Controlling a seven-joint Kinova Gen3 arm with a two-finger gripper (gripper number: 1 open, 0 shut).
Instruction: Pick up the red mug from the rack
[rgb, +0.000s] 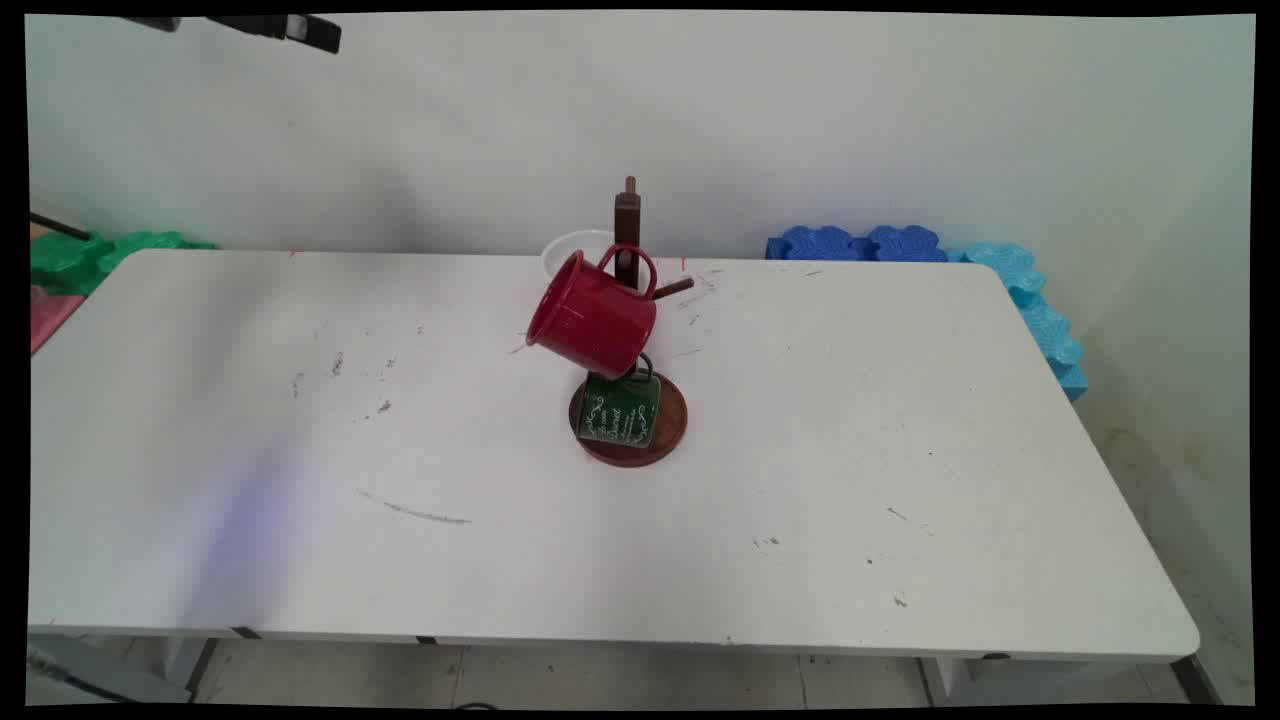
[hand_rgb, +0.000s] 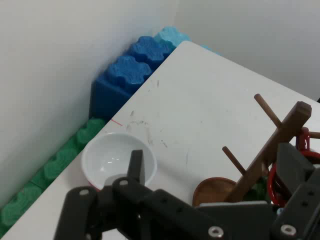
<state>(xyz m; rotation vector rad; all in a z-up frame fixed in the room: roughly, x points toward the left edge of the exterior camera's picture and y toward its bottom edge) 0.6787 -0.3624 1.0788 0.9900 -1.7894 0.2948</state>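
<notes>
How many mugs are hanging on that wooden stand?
2: a red enamel mug on an upper peg of the brown wooden stand, a green lettered mug below it. Others may be hidden.

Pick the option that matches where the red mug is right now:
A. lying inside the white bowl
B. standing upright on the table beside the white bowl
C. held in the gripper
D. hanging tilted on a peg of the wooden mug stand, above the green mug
D: the red mug hangs tilted by its handle on the wooden mug stand, with the green mug below it over the stand's round base, while the gripper is up at the top edge, far from it.
</notes>
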